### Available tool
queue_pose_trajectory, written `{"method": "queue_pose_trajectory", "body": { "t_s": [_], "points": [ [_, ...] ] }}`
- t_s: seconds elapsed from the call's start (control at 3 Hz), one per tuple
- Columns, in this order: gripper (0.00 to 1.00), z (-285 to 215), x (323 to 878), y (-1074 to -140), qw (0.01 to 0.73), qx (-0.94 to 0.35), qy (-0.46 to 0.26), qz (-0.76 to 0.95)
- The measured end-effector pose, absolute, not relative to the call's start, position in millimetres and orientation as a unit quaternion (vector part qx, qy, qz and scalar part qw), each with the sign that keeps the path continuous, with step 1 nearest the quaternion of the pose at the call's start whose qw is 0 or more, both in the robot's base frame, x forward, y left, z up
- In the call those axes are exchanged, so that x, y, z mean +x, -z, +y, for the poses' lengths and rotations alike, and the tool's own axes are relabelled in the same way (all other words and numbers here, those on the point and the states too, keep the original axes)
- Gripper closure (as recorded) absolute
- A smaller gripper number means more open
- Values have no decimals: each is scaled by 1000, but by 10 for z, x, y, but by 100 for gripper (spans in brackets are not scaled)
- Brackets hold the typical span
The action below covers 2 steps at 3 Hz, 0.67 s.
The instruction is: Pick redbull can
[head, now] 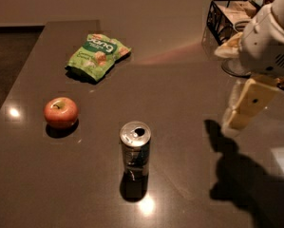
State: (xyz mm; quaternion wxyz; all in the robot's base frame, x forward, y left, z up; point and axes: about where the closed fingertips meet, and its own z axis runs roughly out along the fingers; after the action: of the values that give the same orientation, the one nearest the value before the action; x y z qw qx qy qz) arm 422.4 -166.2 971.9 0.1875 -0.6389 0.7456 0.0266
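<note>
The redbull can stands upright on the dark table, near the front middle, with its silver top and pull-tab opening facing up. My gripper hangs from the white arm at the right edge of the view. It is above the table, well to the right of the can and a little further back, and it holds nothing that I can see. Its shadow falls on the table below it.
A red apple lies left of the can. A green snack bag lies at the back left. A black wire basket and a clear glass cup stand at the back right, partly behind the arm.
</note>
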Motion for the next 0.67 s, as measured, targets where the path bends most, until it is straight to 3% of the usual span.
{"method": "queue_pose_trajectory", "body": {
  "t_s": [0.67],
  "points": [
    [0, -919, 3910, -9502, 226, -676, -88, 696]
  ]
}}
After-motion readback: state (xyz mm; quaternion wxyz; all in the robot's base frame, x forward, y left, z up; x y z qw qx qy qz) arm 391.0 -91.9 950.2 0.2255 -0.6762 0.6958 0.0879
